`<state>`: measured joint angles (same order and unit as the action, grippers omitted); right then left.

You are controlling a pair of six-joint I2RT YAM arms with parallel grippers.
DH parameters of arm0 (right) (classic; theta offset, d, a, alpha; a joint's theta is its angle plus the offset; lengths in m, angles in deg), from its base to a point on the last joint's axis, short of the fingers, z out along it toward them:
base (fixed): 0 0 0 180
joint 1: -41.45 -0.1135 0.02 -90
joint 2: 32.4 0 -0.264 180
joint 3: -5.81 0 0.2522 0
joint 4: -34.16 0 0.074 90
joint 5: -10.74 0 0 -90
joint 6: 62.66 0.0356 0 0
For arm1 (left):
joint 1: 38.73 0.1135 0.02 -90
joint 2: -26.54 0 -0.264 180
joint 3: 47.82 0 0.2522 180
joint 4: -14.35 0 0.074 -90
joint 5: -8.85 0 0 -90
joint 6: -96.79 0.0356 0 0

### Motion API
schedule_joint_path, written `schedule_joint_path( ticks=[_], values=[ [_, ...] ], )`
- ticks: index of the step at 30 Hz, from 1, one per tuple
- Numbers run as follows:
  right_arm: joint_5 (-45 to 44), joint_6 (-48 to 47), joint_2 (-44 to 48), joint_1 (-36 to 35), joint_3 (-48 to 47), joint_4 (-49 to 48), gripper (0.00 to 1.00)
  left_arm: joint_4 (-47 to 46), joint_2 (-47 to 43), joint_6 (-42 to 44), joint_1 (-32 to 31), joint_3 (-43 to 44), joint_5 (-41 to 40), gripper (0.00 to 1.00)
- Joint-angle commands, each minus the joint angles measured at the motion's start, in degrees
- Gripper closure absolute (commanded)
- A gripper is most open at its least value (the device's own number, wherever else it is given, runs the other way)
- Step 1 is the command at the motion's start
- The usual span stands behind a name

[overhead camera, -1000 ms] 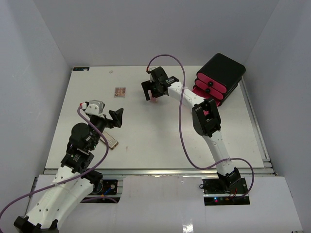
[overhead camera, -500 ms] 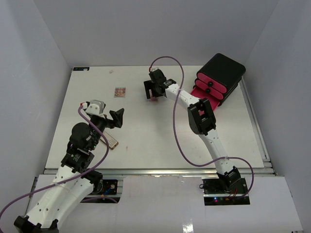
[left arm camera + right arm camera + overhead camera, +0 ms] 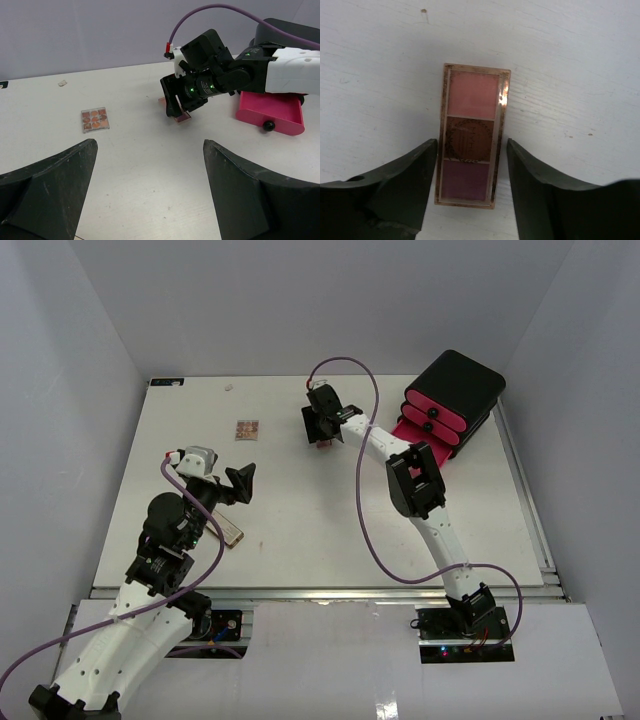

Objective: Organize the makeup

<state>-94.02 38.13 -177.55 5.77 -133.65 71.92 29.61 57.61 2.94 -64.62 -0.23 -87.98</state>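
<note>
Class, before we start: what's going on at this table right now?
The right gripper is down over a three-pan makeup palette on the table, its fingers flanking the long sides; a firm grip isn't clear. The left gripper hangs open near the front left, holding nothing. A pink drawer stands pulled out of the black box.

Counted two makeup palettes: one three-pan palette (image 3: 471, 135) and one multi-pan palette (image 3: 246, 429). There was one brown case (image 3: 230, 532). One black box (image 3: 462, 378) had at least three pink drawers (image 3: 440, 408) showing. There were two arms, left arm (image 3: 150, 580) and right arm (image 3: 432, 525). One small scrap (image 3: 229, 388) was there.
</note>
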Motion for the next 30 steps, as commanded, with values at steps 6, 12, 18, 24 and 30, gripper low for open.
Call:
schedule_joint_path(
  ticks=[6, 12, 18, 24, 30],
  values=[
    [2.9, -10.0, 11.0, 1.2, 17.2, -4.7, 0.66, 0.4, 0.0, 0.3, -0.1, 0.8, 0.5, 0.02],
    [13.9, -19.9, 25.2, 2.2, 28.9, -9.0, 0.79, 0.6, 0.3, 0.3, -0.1, 0.7, 0.2, 0.02],
    [29.0, -29.1, 42.2, 5.0, 42.1, -9.2, 0.83, 0.7, 0.7, 0.2, -0.1, 0.7, 0.0, 0.02],
    [37.1, -40.5, 54.0, 14.6, 53.1, -5.8, 0.77, 0.9, 0.9, 0.0, -0.1, 0.7, 0.7, 0.02],
    [39.1, -48.3, 55.2, 26.2, 55.7, -1.3, 0.74, 0.9, 1.2, -0.1, -0.1, 0.8, 1.4, 0.02]
  ],
)
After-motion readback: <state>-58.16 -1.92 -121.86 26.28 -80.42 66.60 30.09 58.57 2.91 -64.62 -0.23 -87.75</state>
